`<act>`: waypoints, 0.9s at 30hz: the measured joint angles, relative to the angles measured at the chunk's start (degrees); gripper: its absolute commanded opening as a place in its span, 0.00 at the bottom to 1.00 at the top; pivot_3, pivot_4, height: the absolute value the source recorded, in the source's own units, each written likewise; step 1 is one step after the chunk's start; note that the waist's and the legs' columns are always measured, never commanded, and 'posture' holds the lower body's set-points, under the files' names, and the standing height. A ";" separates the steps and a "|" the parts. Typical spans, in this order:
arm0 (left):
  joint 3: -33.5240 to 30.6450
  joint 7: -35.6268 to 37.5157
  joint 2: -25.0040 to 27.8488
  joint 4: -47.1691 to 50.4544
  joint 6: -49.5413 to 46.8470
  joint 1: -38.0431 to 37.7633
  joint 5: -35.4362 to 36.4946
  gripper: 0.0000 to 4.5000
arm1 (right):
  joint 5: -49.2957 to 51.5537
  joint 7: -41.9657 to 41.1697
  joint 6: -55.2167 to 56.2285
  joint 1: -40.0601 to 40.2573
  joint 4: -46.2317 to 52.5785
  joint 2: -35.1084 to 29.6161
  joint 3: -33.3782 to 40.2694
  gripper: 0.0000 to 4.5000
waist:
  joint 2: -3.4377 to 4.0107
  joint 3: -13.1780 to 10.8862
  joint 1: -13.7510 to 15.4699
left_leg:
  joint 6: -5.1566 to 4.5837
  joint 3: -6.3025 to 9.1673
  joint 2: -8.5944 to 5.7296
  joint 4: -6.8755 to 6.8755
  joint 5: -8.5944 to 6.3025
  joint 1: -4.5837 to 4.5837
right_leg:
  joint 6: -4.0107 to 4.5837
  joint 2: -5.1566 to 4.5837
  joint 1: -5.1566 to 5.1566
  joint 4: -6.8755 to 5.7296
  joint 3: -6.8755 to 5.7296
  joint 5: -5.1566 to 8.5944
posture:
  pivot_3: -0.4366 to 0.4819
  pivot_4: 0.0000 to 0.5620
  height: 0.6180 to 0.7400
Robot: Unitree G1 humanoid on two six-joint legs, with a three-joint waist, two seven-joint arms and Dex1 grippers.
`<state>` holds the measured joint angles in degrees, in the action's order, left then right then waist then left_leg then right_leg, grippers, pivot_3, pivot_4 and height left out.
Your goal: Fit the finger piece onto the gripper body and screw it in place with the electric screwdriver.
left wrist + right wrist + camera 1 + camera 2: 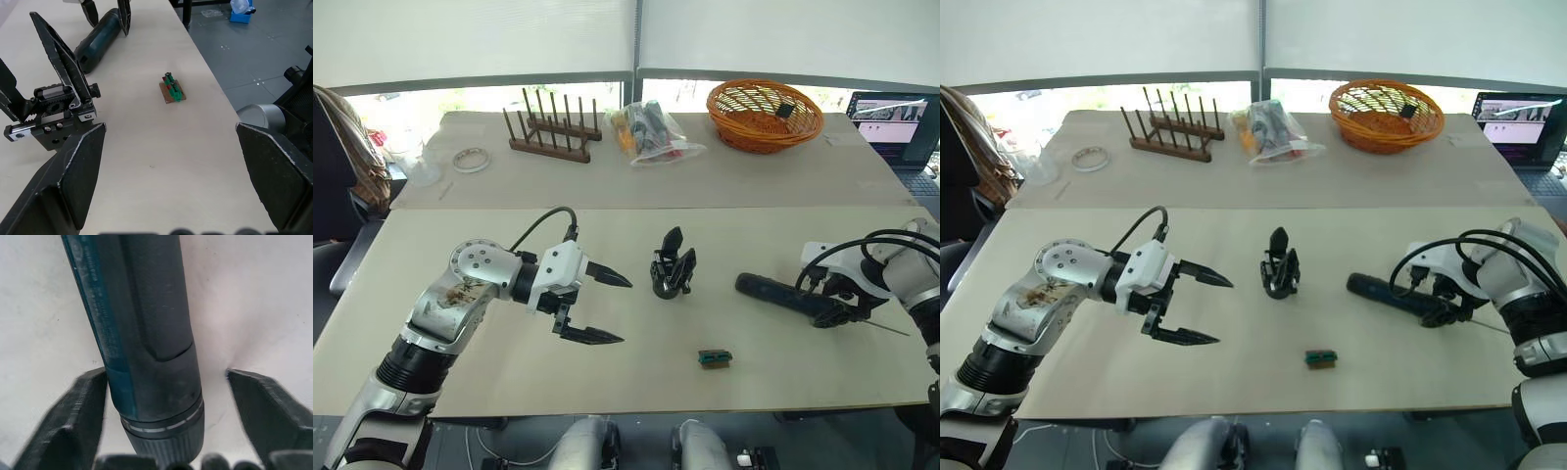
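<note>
Left gripper: my left gripper [603,307], two long black pointed fingers on a white housing, hangs spread wide above the cream tabletop [489,382] in the lower left of the head view, holding nothing and touching nothing I can see.

Right gripper: my right gripper [166,416] sits at the right edge of the head view, its fingers parted on either side of the bit end of the thick black cylindrical electric screwdriver [778,294]. In the right wrist view one finger is at or very near the handle and the other stands clear; I see no grip.

Screwdriver: it lies flat on the table at centre right, handle toward the middle of the frame, thin metal bit [886,328] toward the right edge.

Gripper body: the small black gripper body [672,266], pointed black finger up, stands at the centre of the frame, between my two grippers and apart from both. In the left wrist view it shows toothed black fingers and a silvery mechanism [56,95].

Finger piece: I cannot pick out a loose black wedge from the assembly.

Green block: a tiny green rectangular block [715,358] lies lower centre, near the front edge of the table.

Far table: a dark wooden peg rack [551,130], a clear plastic bag of items [651,132] and an orange wicker basket [765,115] line the upper part of the frame; an open laptop [893,125] sits upper right.
</note>
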<state>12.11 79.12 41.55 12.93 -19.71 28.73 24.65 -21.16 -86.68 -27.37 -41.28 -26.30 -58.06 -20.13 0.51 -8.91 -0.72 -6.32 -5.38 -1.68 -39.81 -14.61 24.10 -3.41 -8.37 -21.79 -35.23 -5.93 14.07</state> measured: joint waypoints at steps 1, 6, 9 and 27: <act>0.32 0.29 -0.15 -0.38 0.15 0.08 -0.12 1.00 | 0.07 0.41 0.47 0.54 0.65 0.04 0.43 0.59 | -0.01 0.00 0.00 | 0.01 0.01 0.01 0.00 0.01 0.00 | 0.00 0.02 0.01 0.00 -0.02 0.00 | 0.48 0.27 1.00; 0.65 1.01 -0.54 -2.59 0.94 0.67 -1.32 1.00 | 2.10 3.43 8.18 2.70 1.73 0.04 2.72 0.44 | -0.16 0.05 -0.25 | 0.04 -0.03 0.02 0.00 0.01 -0.21 | 0.00 0.03 0.23 0.06 0.03 0.00 | 0.48 0.27 1.00; 0.95 1.62 -0.56 -2.73 1.64 0.61 -2.03 1.00 | 7.60 5.53 11.06 7.14 7.34 -0.16 8.27 0.44 | 0.01 -0.06 -0.25 | 0.04 -0.05 0.02 0.07 0.01 -0.22 | 0.02 -0.01 0.11 -0.02 0.13 0.01 | 0.48 0.27 1.00; 1.69 2.62 -4.22 -3.87 4.49 -4.24 -1.11 1.00 | 58.86 43.66 -20.29 48.00 74.62 42.01 63.07 0.44 | 0.17 -0.17 2.69 | 0.27 0.04 -0.31 0.01 -0.07 0.09 | 0.05 -0.06 -0.44 -0.74 0.50 0.06 | 0.48 0.27 1.00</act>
<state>13.79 81.74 37.32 9.06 -15.22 24.49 23.55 37.70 -43.02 -47.66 6.72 48.32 -16.05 42.94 0.68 -9.07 1.97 -6.06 -5.34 -1.99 -39.80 -14.68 24.19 -3.36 -8.43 -22.23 -35.97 -5.43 14.13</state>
